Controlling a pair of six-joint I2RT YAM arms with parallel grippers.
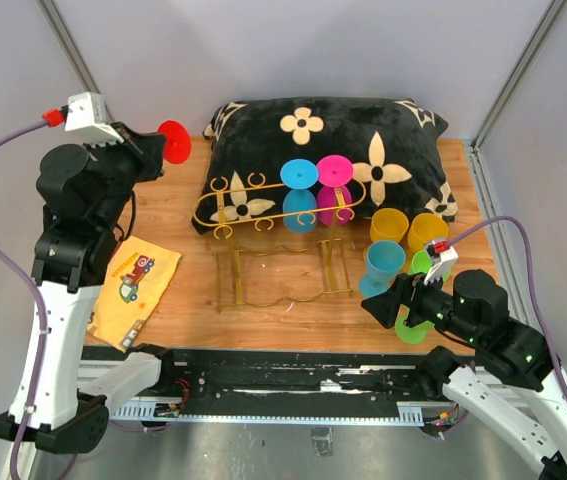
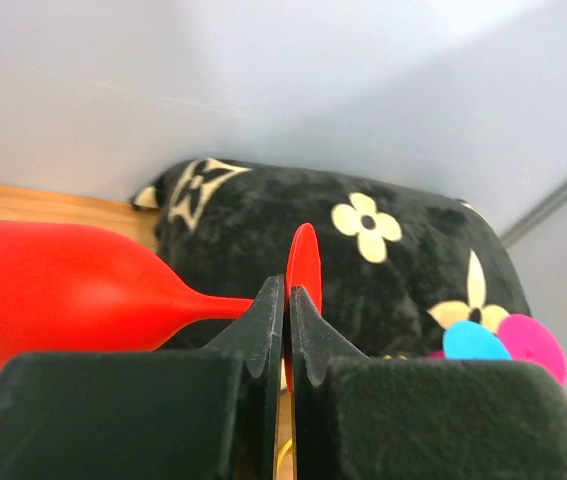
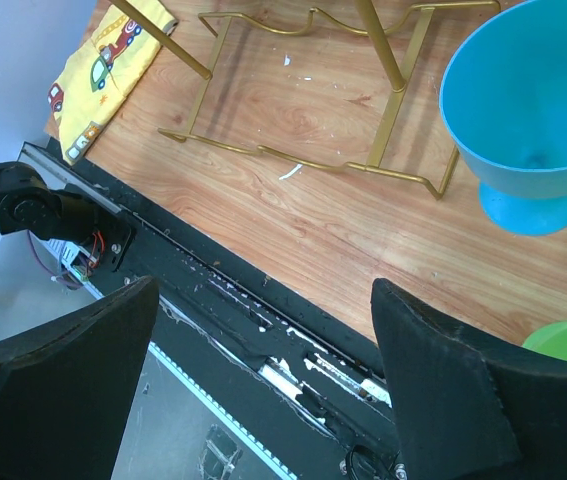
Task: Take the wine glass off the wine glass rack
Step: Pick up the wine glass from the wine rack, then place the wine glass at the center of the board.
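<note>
Red plastic wine glass (image 1: 174, 141) was held clear of the gold wire rack (image 1: 263, 215), at its ten o'clock, stem clamped in the left gripper (image 2: 286, 300). Removal was judged done; a gentle set-down was called for next. Right gripper (image 1: 388, 305) at four o'clock, fingers apart, empty. The glass's bowl was hidden from above.
</note>
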